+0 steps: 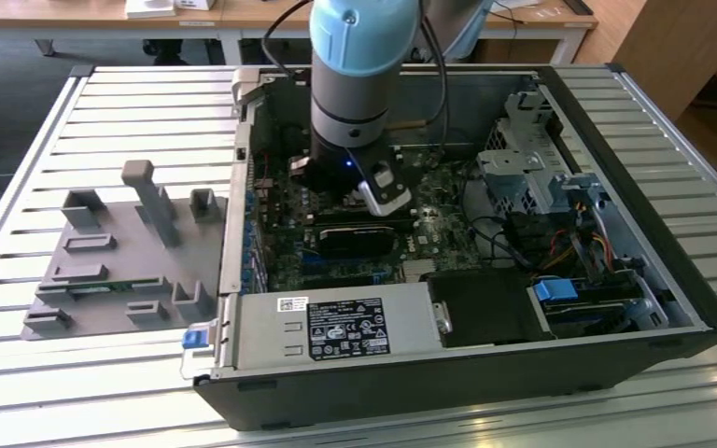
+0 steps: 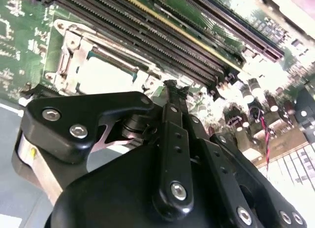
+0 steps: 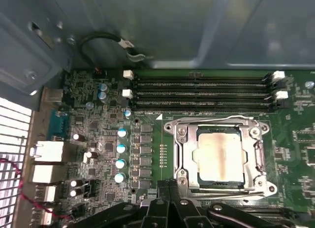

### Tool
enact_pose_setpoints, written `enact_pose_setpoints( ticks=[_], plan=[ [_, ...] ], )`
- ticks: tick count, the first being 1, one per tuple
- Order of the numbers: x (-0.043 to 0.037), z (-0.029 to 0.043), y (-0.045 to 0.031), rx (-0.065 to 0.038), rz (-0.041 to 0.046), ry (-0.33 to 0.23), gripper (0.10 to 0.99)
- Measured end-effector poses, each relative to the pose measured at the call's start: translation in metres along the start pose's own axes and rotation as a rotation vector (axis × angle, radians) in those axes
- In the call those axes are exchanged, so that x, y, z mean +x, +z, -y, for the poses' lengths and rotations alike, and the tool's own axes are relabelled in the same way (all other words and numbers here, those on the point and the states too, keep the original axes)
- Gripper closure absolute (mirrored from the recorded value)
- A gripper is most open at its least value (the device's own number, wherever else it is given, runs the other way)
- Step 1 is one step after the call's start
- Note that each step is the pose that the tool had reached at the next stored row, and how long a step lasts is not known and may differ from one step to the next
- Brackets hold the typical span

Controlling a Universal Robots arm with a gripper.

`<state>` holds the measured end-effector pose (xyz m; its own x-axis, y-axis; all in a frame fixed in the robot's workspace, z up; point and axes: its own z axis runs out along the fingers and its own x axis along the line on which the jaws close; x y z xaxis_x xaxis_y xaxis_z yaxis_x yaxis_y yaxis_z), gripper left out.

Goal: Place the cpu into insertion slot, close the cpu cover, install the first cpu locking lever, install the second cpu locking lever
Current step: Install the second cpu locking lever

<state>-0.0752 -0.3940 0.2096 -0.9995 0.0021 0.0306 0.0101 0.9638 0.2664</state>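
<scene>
The cpu (image 3: 220, 160), a silver-grey square chip, lies flat in the insertion slot (image 3: 217, 131), whose dark edge shows around it on the green motherboard. The cpu cover (image 3: 183, 156), a silver metal frame, lies down around the chip's edges. Thin metal lever bars run along the frame's sides; whether they are latched I cannot tell. My gripper (image 3: 170, 185) hovers just off one side of the socket, fingers together and holding nothing. The second wrist view has the gripper (image 2: 170, 86) beside the cpu (image 2: 106, 75) and cover (image 2: 68, 54). In the exterior view the gripper (image 1: 381, 199) reaches down inside the open computer case.
Several black memory slots (image 3: 202, 92) run along one side of the socket, and capacitors (image 3: 120, 155) stand on another. Case walls (image 1: 608, 177), a drive cage (image 1: 521, 173), cables (image 1: 521, 247) and the power supply (image 1: 333, 329) surround the board. A grey fixture plate (image 1: 122, 252) lies at the exterior view's left.
</scene>
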Motion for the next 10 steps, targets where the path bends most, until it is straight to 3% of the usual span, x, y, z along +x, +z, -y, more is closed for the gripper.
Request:
enact_pose_setpoints(
  ticks=[7, 10],
  plan=[
    [0.0006, -0.0055, -0.0197, 0.0, -0.0002, 0.0, 0.98],
    [0.0006, -0.0057, -0.0204, 0.0, -0.0002, 0.0, 0.98]
  ],
)
